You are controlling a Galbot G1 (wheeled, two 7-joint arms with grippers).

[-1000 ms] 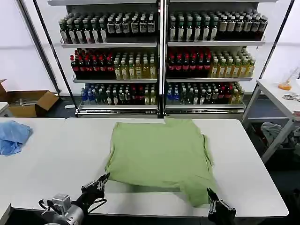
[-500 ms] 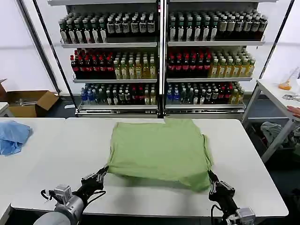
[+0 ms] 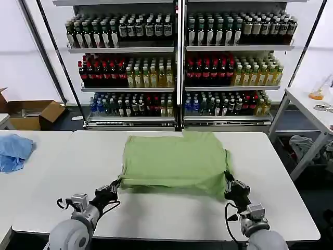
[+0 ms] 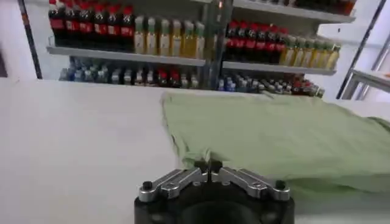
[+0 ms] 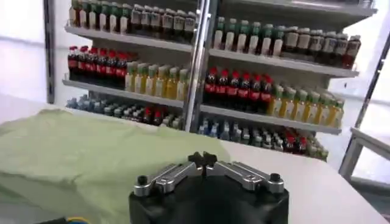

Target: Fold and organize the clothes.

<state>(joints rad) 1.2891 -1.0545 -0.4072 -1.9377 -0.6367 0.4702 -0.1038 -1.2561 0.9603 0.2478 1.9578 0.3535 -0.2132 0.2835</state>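
Now the big white table (image 3: 171, 213) holds the green shirt (image 3: 174, 161), which lies spread out just ahead of both grippers, with its near edge lifted and rolled a little way toward the far side. Behind the table stand shelves of bottles (image 3: 177, 62). A blue cloth (image 3: 14, 151) sits far off past the left gripper and is not part of this job.

The left gripper (image 3: 115, 185) is at the shirt's near left corner, and in the left wrist view its fingers (image 4: 210, 165) are pinched tight on the hem. The right gripper (image 3: 228, 183) is at the near right corner. Its fingers (image 5: 204, 159) are pressed together too, and it looks like it is pinching the cloth there, though the pinch itself is hard to see.

The step looks like folding the near edge only a little way in. To do it well, both grippers should go forward together, level with each other, so the fold line comes out straight. They should stay low and pull the cloth gently flat between them. They should let go soon, with the near edge laid down well short of the far one.
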